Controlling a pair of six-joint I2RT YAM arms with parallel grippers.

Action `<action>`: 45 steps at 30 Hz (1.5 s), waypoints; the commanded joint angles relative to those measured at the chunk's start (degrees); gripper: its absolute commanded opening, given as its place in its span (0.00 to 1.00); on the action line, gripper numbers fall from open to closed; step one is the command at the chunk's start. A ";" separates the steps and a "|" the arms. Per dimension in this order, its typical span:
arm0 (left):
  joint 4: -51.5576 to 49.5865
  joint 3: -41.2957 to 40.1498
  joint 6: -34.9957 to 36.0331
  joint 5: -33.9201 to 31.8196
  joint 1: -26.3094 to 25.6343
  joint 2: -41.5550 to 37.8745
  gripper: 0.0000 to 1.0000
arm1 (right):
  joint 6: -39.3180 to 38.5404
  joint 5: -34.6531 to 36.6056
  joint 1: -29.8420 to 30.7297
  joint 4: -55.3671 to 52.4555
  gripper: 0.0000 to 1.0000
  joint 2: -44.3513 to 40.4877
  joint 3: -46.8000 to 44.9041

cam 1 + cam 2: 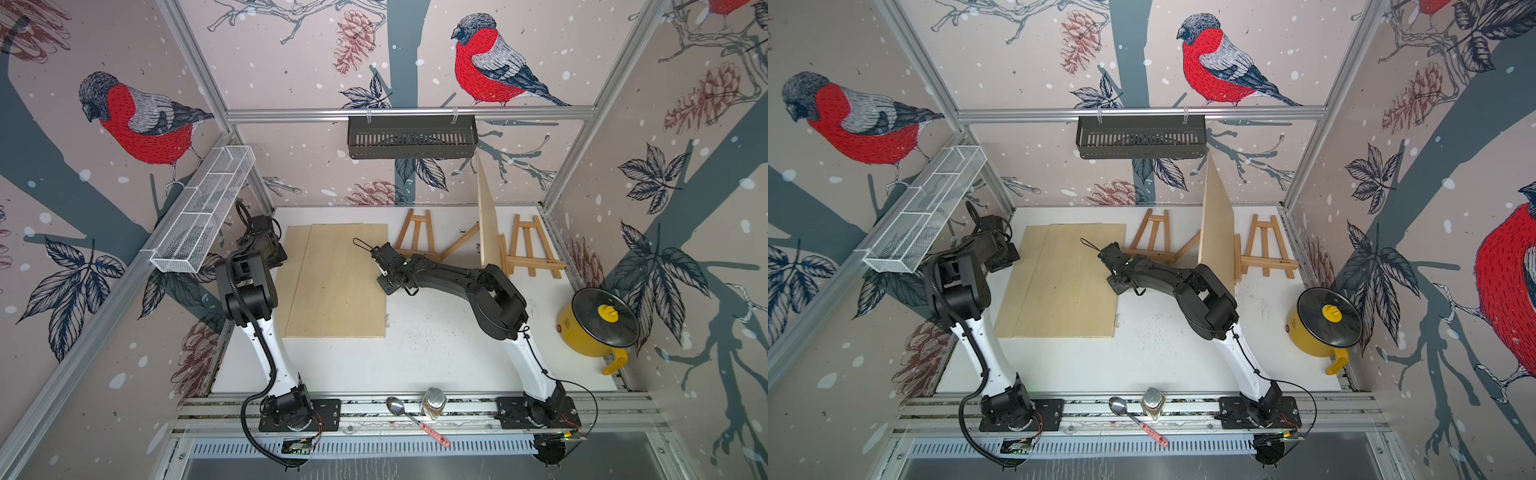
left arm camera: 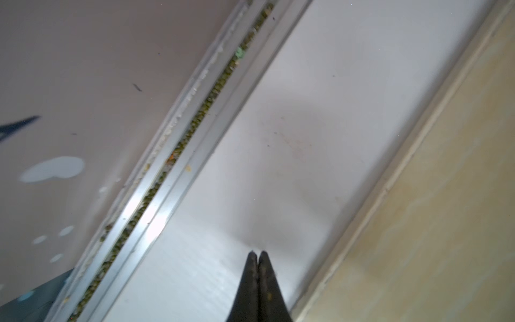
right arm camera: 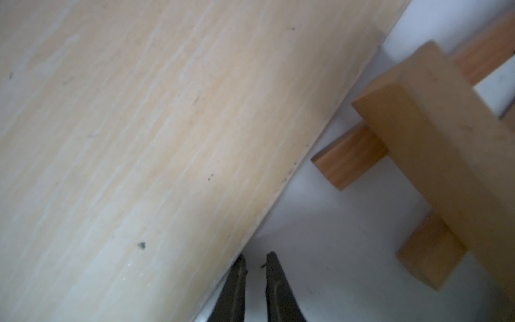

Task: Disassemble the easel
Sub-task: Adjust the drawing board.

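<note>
On wrist views alone, left end effector (image 2: 257, 253) tips together, right end effector (image 3: 255, 259) nearly so

The white table (image 1: 415, 357) carries plywood boards (image 1: 345, 282), two easels (image 1: 430, 232) — and a yellow pot (image 1: 577, 332).

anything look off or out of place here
One plywood board stands on edge beside an easel while the other boards lie flat. A spoon and jar sit on the front rail, off the table.
</note>
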 commanded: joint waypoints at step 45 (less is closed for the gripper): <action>-2.02 1.82 -1.25 10.89 1.12 3.73 0.00 | -3.48 -6.91 1.00 -4.14 0.22 14.74 20.46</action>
